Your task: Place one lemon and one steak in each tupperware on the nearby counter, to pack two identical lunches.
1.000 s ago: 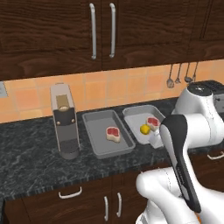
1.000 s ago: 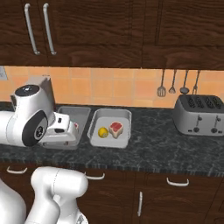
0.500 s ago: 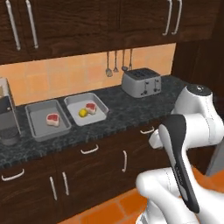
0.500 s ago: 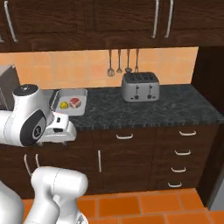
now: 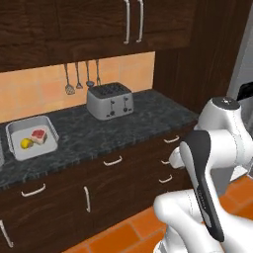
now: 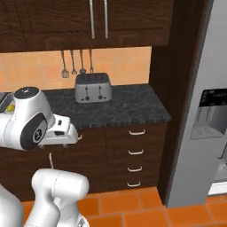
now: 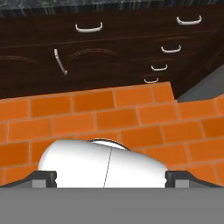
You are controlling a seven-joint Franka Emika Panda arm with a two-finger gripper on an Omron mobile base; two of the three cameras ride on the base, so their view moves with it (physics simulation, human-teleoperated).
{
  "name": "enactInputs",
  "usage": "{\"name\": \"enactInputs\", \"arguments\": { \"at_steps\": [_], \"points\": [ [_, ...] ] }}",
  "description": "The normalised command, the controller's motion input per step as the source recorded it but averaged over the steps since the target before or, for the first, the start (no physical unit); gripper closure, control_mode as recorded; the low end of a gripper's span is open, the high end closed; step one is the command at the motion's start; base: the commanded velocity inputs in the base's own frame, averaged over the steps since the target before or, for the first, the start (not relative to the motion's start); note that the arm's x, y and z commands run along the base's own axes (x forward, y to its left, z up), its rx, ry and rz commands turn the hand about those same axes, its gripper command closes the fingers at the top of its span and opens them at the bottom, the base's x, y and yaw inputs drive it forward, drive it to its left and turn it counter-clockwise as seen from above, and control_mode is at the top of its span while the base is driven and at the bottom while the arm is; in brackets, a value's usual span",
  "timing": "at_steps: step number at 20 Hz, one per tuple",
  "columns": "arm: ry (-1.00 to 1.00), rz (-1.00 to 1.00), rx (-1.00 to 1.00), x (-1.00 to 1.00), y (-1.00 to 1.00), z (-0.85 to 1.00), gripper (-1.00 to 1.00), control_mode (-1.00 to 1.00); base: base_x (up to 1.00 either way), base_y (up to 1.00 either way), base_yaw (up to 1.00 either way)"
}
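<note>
lunch tray packed left of the toaster, gripper empty and wide

a light grey tupperware [image 5: 29,140] sits on the counter [image 5: 123,126], well left of the toaster [image 5: 109,100], holding a lemon [image 5: 25,143] beside a steak [image 5: 39,135]. the gripper [image 7: 111,177] points at the orange floor tiles [image 7: 109,114] below the drawers [image 7: 166,48], fingers [image 7: 43,178] spread wide apart with nothing between them.

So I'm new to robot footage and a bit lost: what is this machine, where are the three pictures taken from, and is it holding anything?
It is a white robot arm on a driving base in a rendered kitchen. Two pictures come from cameras on the base, behind the arm to its left and right. The third looks along the end effector, down at the orange floor tiles; its fingers stand wide apart and hold nothing. On the counter sit a toaster and a grey tupperware holding a lemon and a steak.
</note>
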Motion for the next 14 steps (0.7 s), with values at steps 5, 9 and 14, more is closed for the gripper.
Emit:
{"name": "enactInputs", "arguments": {
  "at_steps": [5, 9, 14],
  "points": [
    [0.00, 0.00, 0.00, 0.00, 0.00, 0.00, -1.00, 1.00, 0.06, -1.00, 0.01],
    [0.00, 0.00, 0.00, 0.00, 0.00, 0.00, -1.00, 1.00, 0.49, -1.00, 0.05],
    [0.00, 0.00, 0.00, 0.00, 0.00, 0.00, -1.00, 1.00, 0.50, -1.00, 0.27]
  ]
}}
